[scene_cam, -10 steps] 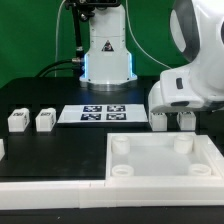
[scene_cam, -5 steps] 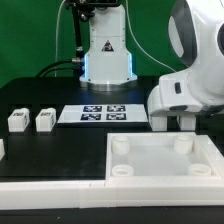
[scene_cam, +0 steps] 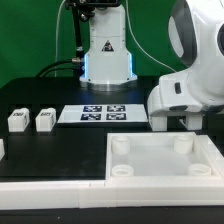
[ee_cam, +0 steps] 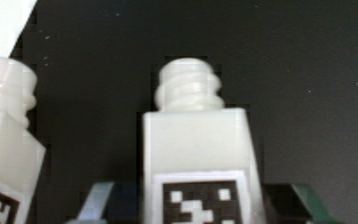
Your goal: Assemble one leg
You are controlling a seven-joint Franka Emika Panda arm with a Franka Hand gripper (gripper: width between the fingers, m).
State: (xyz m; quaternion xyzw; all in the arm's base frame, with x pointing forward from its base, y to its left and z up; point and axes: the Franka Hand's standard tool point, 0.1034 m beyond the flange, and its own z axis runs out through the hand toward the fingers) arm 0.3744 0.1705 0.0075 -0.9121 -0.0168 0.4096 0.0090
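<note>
In the wrist view a white leg lies flat between my fingers, its threaded tip pointing away and its square tag near the camera. My gripper is closed on the leg, with a dark finger against each side. A second leg lies close beside it. In the exterior view my gripper is low over the table, just behind the tray's far edge at the right, and it hides these two legs. Two more legs lie at the left.
The big white tray-like part with round corner sockets lies in front at the exterior view's right. The marker board lies in the middle, before the robot base. A white part edge shows at the far left.
My gripper has sunk slightly lower over the legs behind the tray. The right-hand leg there has shifted slightly to the right.
</note>
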